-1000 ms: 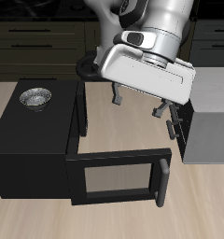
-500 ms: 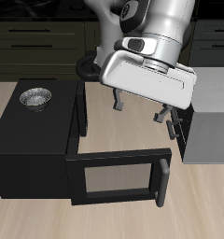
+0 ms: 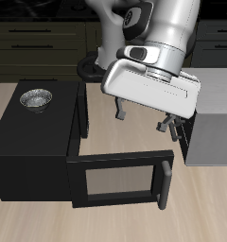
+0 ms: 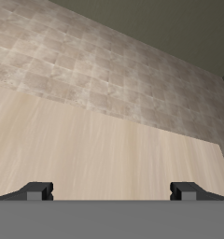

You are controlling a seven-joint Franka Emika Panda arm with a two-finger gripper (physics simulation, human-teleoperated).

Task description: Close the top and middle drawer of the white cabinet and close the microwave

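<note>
Above the pale wood-grain table (image 3: 115, 142), spread empty fingers (image 3: 122, 111) hang between boxy black microwave (image 3: 30, 142) and white cabinet (image 3: 212, 118).

Black microwave (image 3: 30, 151), greyish door glass. Pale grey-white cabinet (image 3: 216, 118), dark handles. Light wood-grain table (image 3: 125, 142). Silver metal bowl (image 3: 35, 98).

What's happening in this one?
A robot arm hangs its open pincer above the table, between the microwave and the white cabinet, holding nothing. The microwave door stands wide open. The pincer is close to the cabinet's handle side, but the drawers' state is hard to judge from here. A small metal bowl sits on the microwave.
</note>
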